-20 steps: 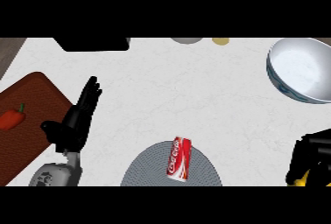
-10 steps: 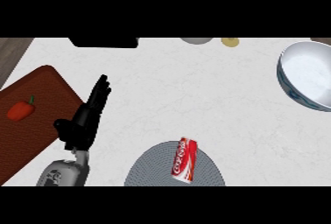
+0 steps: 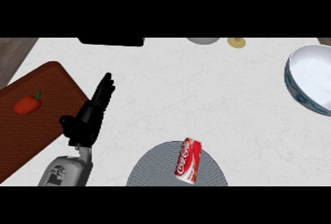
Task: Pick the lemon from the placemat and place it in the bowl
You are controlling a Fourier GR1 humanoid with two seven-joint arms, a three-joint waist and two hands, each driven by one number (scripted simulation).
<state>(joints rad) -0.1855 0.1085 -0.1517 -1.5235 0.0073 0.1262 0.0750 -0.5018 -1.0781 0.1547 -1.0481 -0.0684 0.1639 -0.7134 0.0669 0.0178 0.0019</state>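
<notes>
I see no lemon on the round grey placemat at the lower middle of my view; what lies there is a red soda can on its side, toward the mat's right half. The only yellowish thing is a small round object at the far edge of the bench, which is not the lemon. The white bowl sits at the right edge, well apart from the mat. My left hand rests on the bench left of the mat, fingers straight and holding nothing; my right hand is out of view. Beyond it a red pepper lies on a brown board. The risk, as I judge it, is grabbing the can by mistake, or nudging it so it rolls off the mat.
</notes>
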